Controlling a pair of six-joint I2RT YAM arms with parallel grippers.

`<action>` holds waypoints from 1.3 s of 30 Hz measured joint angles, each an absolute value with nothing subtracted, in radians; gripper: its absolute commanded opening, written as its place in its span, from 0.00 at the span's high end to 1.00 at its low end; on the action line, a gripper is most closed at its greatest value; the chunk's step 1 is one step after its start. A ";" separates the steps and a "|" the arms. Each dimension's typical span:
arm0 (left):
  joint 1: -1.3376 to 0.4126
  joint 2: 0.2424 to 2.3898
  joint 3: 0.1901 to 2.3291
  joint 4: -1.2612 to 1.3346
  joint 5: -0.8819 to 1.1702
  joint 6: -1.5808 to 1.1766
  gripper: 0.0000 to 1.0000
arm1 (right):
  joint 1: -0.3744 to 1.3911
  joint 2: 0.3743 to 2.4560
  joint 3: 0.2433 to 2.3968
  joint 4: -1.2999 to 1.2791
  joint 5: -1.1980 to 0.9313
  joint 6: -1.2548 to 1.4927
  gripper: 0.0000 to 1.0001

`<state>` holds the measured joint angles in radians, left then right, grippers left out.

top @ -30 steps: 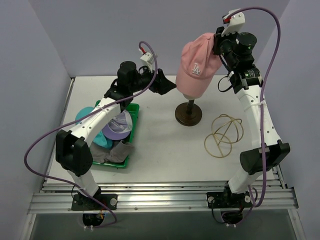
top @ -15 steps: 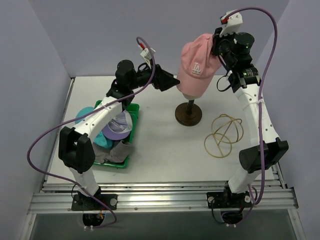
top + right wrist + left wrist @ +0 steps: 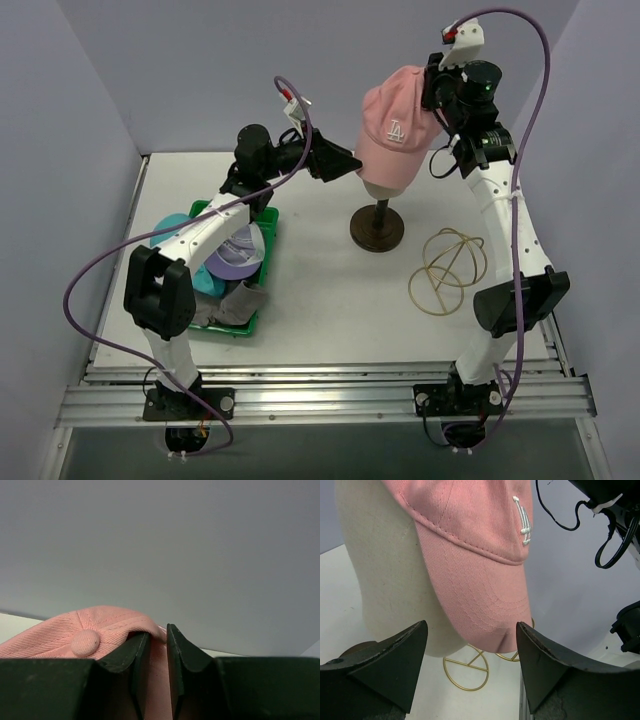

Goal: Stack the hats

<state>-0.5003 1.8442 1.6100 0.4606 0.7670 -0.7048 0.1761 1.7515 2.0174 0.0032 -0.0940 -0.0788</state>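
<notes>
The pink cap (image 3: 393,135) with a white logo sits on the cream mannequin head (image 3: 383,185). My right gripper (image 3: 428,92) is shut on the cap's back fabric (image 3: 159,675). My left gripper (image 3: 350,164) is open just left of the cap's brim; in the left wrist view the brim (image 3: 485,605) hangs between my spread fingers (image 3: 555,665). The lavender cap (image 3: 238,256), teal bucket hat (image 3: 172,228) and grey bucket hat (image 3: 232,304) lie in the green tray (image 3: 266,216).
The mannequin head stands on a dark round stand (image 3: 377,229) mid-table. A gold wire hat frame (image 3: 448,268) lies to its right. Grey walls close in on the left, back and right.
My left gripper has moved right and up toward the cap's brim. My right gripper has shifted slightly, still holding the cap's back.
</notes>
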 measured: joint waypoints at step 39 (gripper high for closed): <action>-0.782 1.628 1.034 0.403 -0.007 -0.403 0.28 | 0.075 1.437 1.793 -0.190 0.025 0.272 0.50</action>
<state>-0.7818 1.6283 1.0344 0.4034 -0.0071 -0.4026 0.0746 1.4372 1.7931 -0.1902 0.0246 0.2718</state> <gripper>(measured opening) 0.755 0.503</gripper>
